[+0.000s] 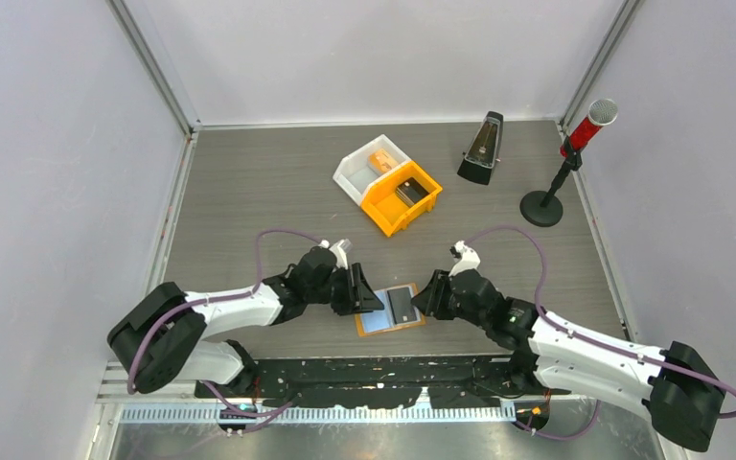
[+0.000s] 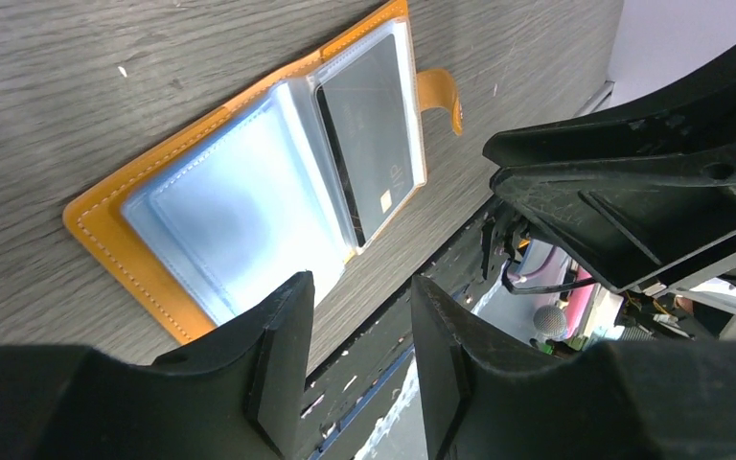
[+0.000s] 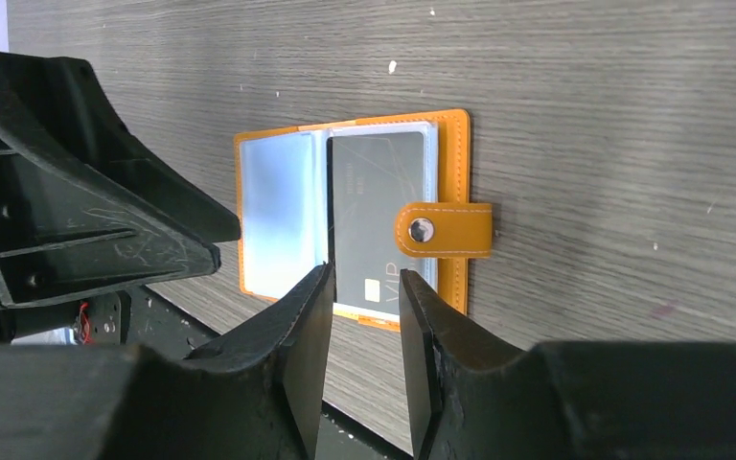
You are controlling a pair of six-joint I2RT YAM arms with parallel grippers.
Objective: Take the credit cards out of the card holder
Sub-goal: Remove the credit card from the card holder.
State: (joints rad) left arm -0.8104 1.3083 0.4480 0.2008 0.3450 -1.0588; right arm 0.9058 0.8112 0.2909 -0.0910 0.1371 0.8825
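Between left gripper (image 2: 359,284) and right gripper (image 3: 365,273), both part-open and empty, lies the card holder (image 3: 454,153).

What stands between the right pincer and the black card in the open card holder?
No loose thing lies between the right pincer and the black card. The card is inside a clear sleeve of the card holder, and the orange snap tab crosses its edge in the right wrist view.

The overhead camera is looking down from behind; both wrist cameras are closely sharing the open orange card holder (image 2: 259,182).
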